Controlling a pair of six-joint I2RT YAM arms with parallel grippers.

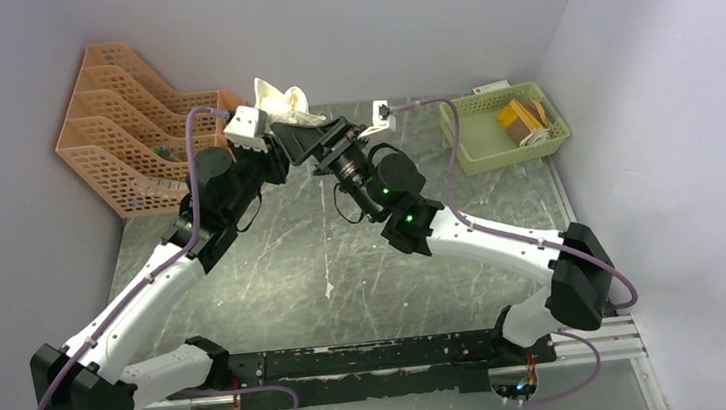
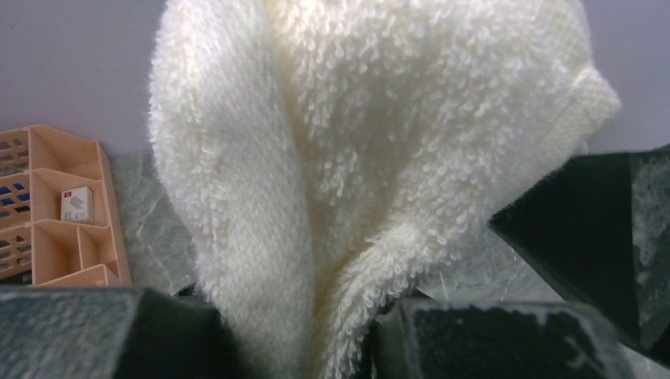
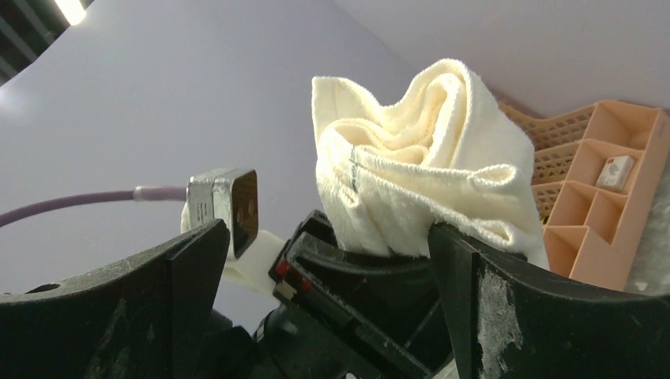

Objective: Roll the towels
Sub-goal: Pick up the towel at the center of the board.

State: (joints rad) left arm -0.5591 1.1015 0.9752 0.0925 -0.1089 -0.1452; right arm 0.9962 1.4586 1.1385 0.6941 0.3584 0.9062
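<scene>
1. From above: a scratched grey table stands between pale lilac walls. The left hand holds a plain cream-white terry towel, with the right hand just beside it. Well right of both hands, a mustard-yellow and brown towel lies in a green plastic basket. A peach plastic rack stands to their left.
2. Left wrist: the left hand pinches the cream-white terry towel, which rises above its fingers.
3. Right wrist: the right hand is spread wide and holds nothing. The cream-white terry towel is just ahead of it.

Worktop: grey-green sheet, scratched and scuffed all over. Far-left corner: orange tiered rack by the wall. Far right: green mesh basket. Near edge: black base rail. Small white fleck mid-surface.
</scene>
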